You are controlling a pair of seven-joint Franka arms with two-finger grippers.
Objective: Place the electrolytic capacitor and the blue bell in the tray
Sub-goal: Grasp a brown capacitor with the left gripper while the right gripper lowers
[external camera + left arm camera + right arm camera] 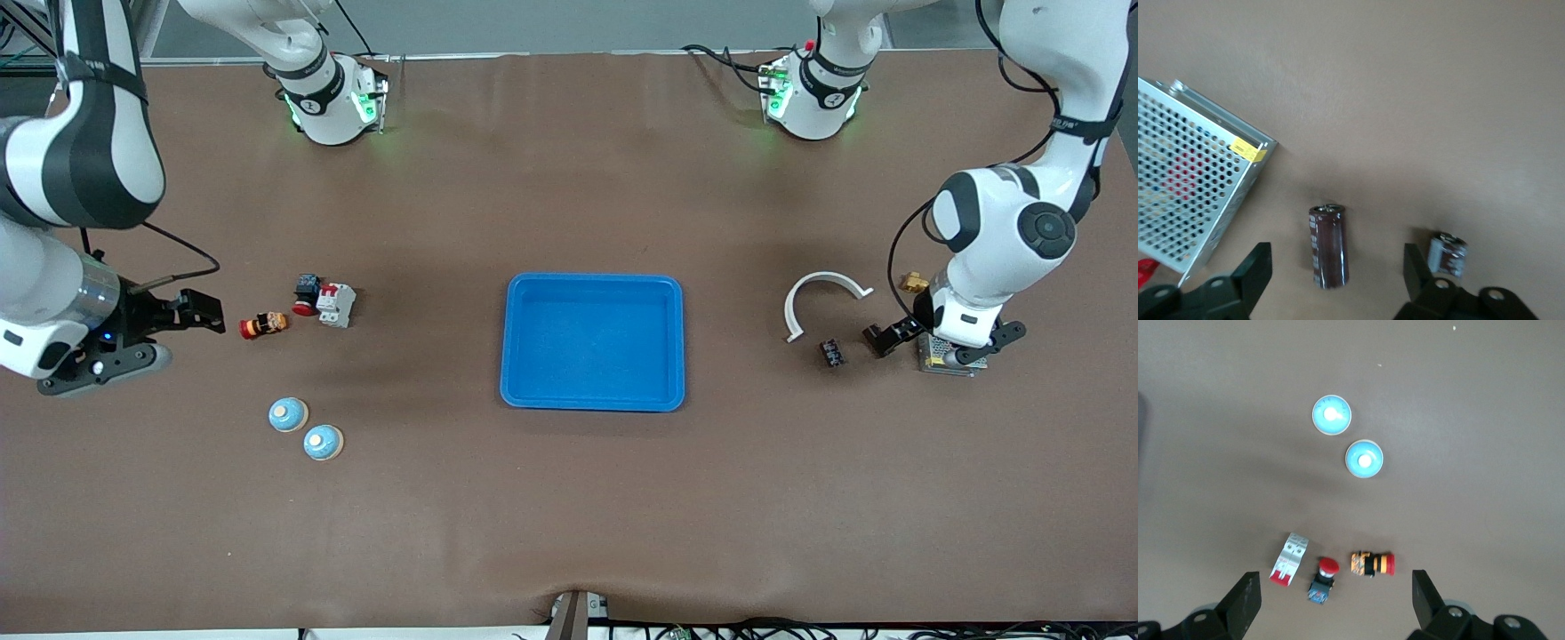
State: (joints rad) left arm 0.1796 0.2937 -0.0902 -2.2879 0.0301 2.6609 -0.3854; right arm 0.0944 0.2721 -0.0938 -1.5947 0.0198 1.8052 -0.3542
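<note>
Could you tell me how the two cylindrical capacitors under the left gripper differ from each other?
In the left wrist view, the dark brown cylindrical capacitor looks longer than the shorter silvery grey capacitor. The brown one lies between the open fingers of the left gripper, while the grey one lies outside them, by one finger. The brown one is also the closer to the perforated metal mesh box. Both rest on the brown table, with their metal-topped ends pointing the same way.

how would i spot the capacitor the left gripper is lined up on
Go from the blue tray toward the left arm's end of the table, to the perforated metal box. Beside it, between the open left gripper fingers, lies a dark brown capacitor, longer than the stubby silver-grey one next to it.
</note>
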